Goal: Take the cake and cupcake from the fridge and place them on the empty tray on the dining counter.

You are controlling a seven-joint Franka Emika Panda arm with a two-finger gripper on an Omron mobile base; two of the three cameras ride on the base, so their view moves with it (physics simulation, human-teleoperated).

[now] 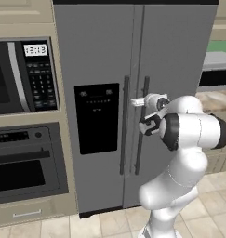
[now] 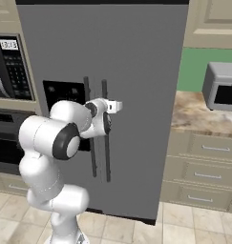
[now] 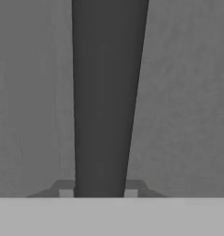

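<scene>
Clamping a dark vertical door handle [image 3: 106, 97], the gripper [image 3: 98, 193] has its two fingers drawn in narrow against the bar's sides, one fingertip [image 3: 66, 192] at 7 o'clock of the hand view and the other at 5 o'clock. That bar runs from 6 o'clock up to 12 o'clock in the hand view, with plain grey door panel on either side of it.

From the left base view, the white arm [image 1: 179, 158] rises from 5 o'clock and bends toward the centre, its gripper [image 1: 138, 102] reaching the right-hand handle [image 1: 141, 125] of the pair, on the upper part of the bar. The left-hand handle [image 1: 123, 125] stands just beside it, untouched. In the right base view the arm climbs from 7 o'clock and the hand meets the same bar at the middle of the frame.

Beyond the hand stands the fridge [image 1: 179, 51], tall and grey, both doors shut, with a black dispenser panel [image 1: 96, 117] on its left door. The cake and cupcake cannot be seen behind the closed doors.

At 9 o'clock of the left base view sits a black-fronted microwave [image 1: 21, 76] above a built-in oven [image 1: 26, 162]. At 3 o'clock of the right base view, a marbled counter [image 2: 198, 114] over cream drawers [image 2: 203, 171] carries a grey appliance [image 2: 222, 86] against a green wall [image 2: 198, 64].
</scene>
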